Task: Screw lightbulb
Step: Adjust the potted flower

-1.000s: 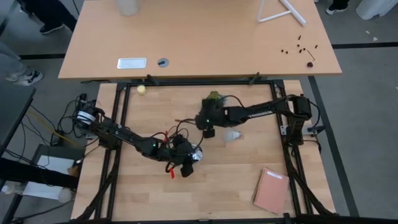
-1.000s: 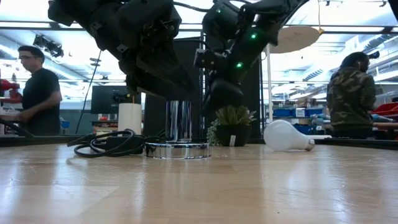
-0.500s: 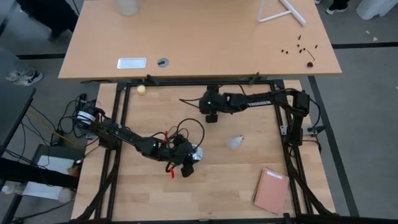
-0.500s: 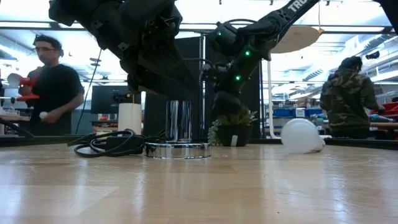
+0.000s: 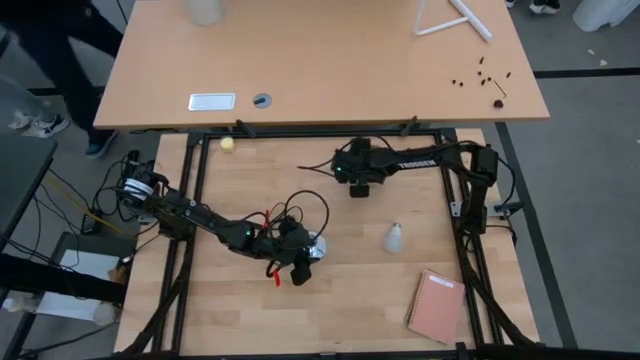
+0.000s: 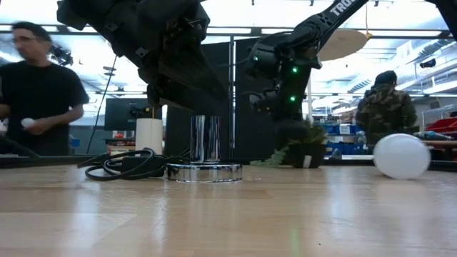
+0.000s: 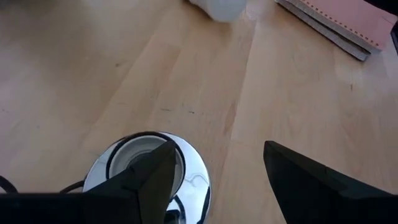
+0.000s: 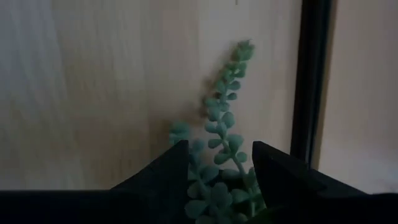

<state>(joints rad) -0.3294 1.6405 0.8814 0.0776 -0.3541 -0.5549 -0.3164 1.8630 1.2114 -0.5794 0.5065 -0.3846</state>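
Note:
The white lightbulb (image 5: 395, 238) lies on its side on the wooden table, right of centre; it also shows in the low view (image 6: 402, 155). The silver socket disc (image 5: 316, 247) with its chrome column (image 6: 206, 139) stands at centre. My left gripper (image 7: 221, 177) is open right at the socket (image 7: 146, 165), one finger over its rim; I cannot tell whether it touches. My right gripper (image 5: 358, 186) is far of the bulb, part open and closing on a small green plant (image 6: 305, 146). My right gripper has the plant's leafy top (image 8: 217, 186) between its two fingers, coming from above. One sprig (image 8: 233, 87) sticks out past the fingertips. The pot is hidden in the wrist view. In the low view it sits at table level; I cannot tell whether it is lifted.
A pink notebook (image 5: 436, 305) lies at the near right. The socket's black cord (image 6: 121, 163) coils left of the socket. A small yellow ball (image 5: 228, 144) lies at the far left. A black frame rail (image 8: 311, 81) runs along the far edge. People stand in the room behind.
My right gripper has gone from beside the bulb toward the far edge, then toward the right edge, and the plant has shifted right with it. The bulb has rolled toward the near right and turned about.

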